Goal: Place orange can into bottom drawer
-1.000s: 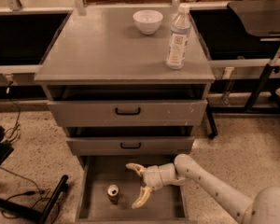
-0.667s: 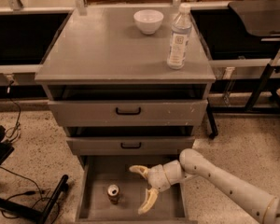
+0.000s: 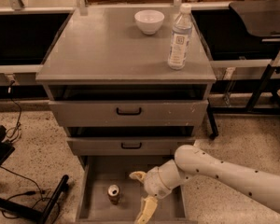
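Camera view: orange can stands in bottom drawer, just beside the spread, empty gripper.

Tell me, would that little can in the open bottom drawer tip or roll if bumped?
Probably tips easily: the orange can stands upright, small and narrow, on the plain flat floor of the bottom drawer. Once down, its round body would likely roll. The hand hangs open just beside it, not touching.
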